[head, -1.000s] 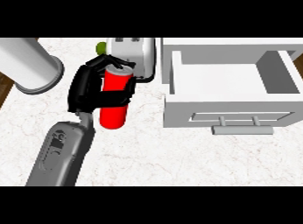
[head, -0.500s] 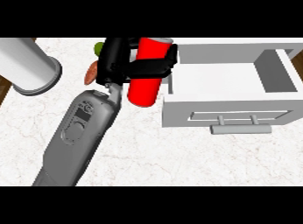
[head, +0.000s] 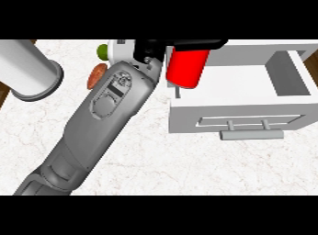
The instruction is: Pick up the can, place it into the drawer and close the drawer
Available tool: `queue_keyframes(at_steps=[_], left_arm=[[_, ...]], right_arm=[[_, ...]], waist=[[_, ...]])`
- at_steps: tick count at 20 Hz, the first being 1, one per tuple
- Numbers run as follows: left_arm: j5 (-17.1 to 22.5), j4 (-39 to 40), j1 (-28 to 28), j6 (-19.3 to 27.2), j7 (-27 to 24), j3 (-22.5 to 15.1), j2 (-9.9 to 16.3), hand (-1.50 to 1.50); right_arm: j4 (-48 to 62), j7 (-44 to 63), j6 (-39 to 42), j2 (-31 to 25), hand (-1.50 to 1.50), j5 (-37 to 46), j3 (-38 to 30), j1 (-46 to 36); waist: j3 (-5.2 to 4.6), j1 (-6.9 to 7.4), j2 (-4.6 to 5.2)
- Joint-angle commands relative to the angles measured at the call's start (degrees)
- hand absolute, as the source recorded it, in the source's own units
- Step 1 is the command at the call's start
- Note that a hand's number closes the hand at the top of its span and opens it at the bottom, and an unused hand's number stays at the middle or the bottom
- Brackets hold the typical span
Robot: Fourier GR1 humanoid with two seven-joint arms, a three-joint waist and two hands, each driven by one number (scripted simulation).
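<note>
A grey forearm runs from the lower left of the frame up toward the top centre, ending in the black left hand. Its fingers are clamped round the red can — one dark band of them crosses the can's upper end at the top of the frame. The can hangs tilted, its lower end pointing down and a little left, over the left part of the open white drawer; that end overlaps the drawer's left wall as seen from above. Whether the can touches the drawer floor cannot be told.

The drawer stands pulled out at the centre right, its front panel facing the lower edge of the frame with a grey bar handle just below it. Its inside shows bare white to the right of the can.

On the white marbled desk, a large pale cylinder fills the upper left. Beside the forearm, near the wrist, an orange-brown round thing peeks out, and above it a green one — the orange-brown one partly hidden by the arm.

The right hand is out of view.
</note>
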Motion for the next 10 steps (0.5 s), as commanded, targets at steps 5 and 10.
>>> queue_keyframes(at_steps=[5,10], left_arm=[[6.3,14.4,-13.9,4.5,0.1,-2.1,0.0,1.50],[10.4,22.6,-16.6,4.9,-5.6,-4.3,0.0,1.50]], right_arm=[[1.8,-0.8,1.0,-0.2,-1.50,0.2,0.0,-0.3],[4.2,0.3,-0.5,-1.1,-1.50,0.6,-0.2,-5.1]], waist=[[0.05,-1.17,0.20],[0.08,-1.70,0.60]])
